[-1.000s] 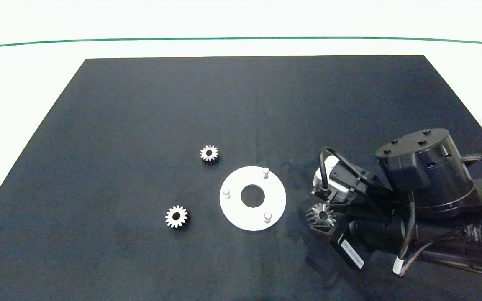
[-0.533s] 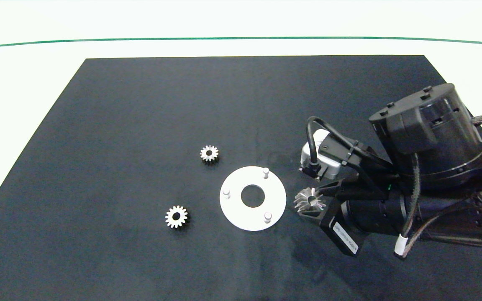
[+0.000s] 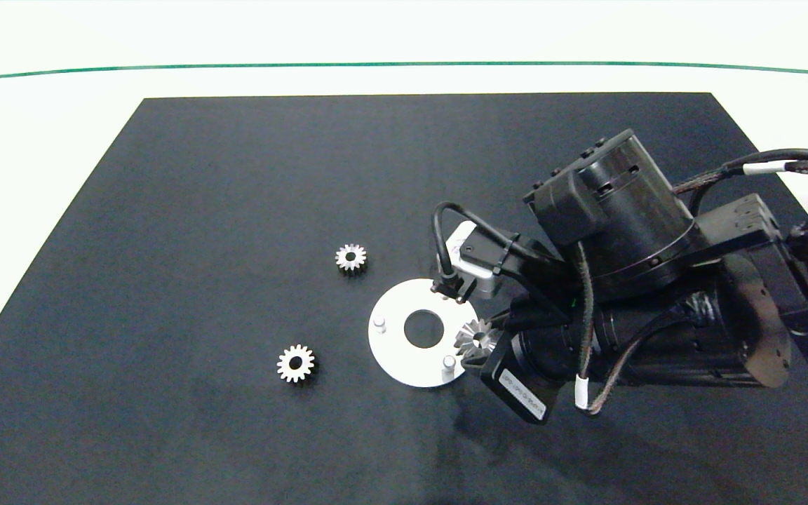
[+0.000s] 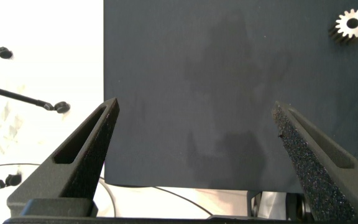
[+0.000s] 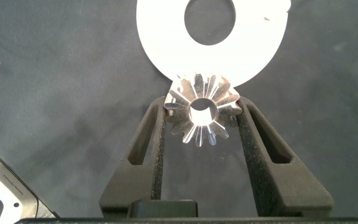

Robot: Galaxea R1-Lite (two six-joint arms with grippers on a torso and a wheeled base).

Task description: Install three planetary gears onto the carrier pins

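Black matting covers the table (image 3: 236, 175), and on it lies the white disc (image 3: 393, 351) with its carrier pins. One planetary gear (image 5: 199, 113) is clamped between the jaws of the right gripper (image 3: 482, 345), hanging over the disc's right edge. The near-right pin (image 3: 449, 362) stands just nearer and left of it, so the bore likely needs a small shift that way. Two more gears (image 3: 296, 363) (image 3: 351, 257) lie to the disc's left. The left gripper (image 4: 197, 134) hangs wide open, well apart.
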